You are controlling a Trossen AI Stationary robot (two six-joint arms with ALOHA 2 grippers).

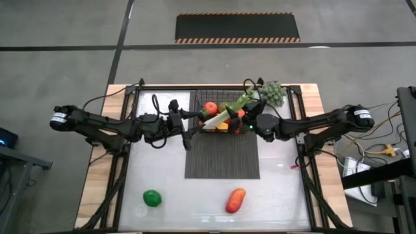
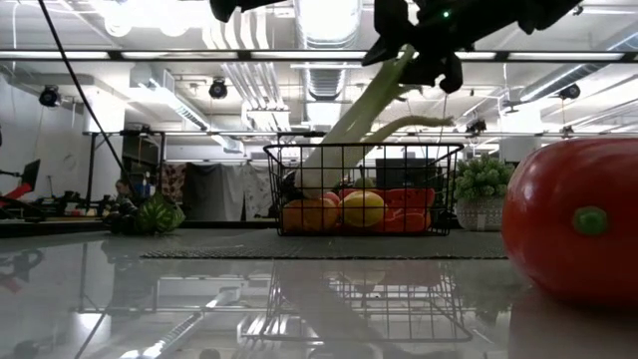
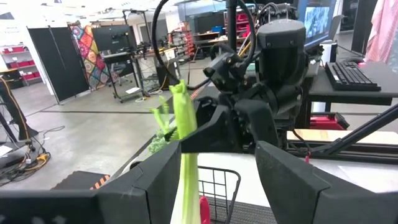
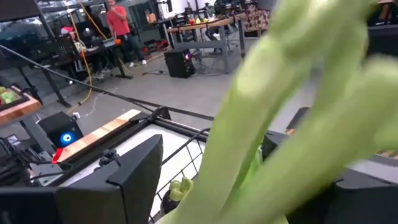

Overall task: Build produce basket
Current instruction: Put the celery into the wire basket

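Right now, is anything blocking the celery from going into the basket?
Nothing visible does. The celery stalk already leans with its lower end inside the basket, on the fruit, with the right gripper at its leafy top.

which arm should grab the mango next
Right. The mango lies on the table's near right side, closer to the right claw, now open at the celery; the left claw waits beside the basket.

Basket (image 1: 224, 117): we see it at the mat's (image 1: 222, 159) far end, holding produce.
Celery (image 1: 229, 112): lies across its top.
Lime (image 1: 152, 198), mango (image 1: 235, 201): on the table's near side.
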